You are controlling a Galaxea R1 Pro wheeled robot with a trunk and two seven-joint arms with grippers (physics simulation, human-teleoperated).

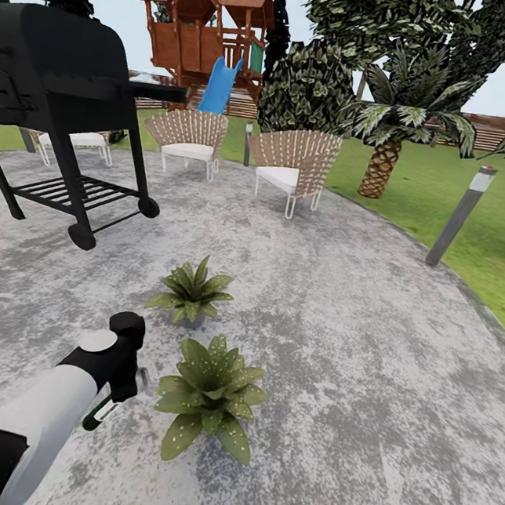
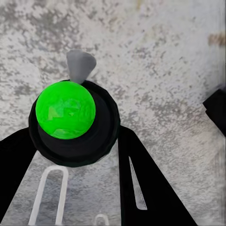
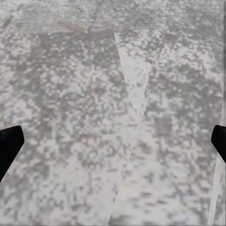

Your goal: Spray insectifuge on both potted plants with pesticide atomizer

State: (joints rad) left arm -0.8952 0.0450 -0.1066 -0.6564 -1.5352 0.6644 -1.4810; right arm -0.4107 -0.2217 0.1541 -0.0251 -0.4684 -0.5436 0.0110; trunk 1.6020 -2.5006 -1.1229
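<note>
Green-topped atomizer (image 2: 66, 110) sat pinched between your left gripper's (image 1: 112, 401) fingers (image 2: 146, 188) — just beside the near plant (image 1: 210, 393). Your right gripper's (image 3: 113, 141) fingers were spread. You were at spraying — next, aim the nozzle at the leaves.
</note>
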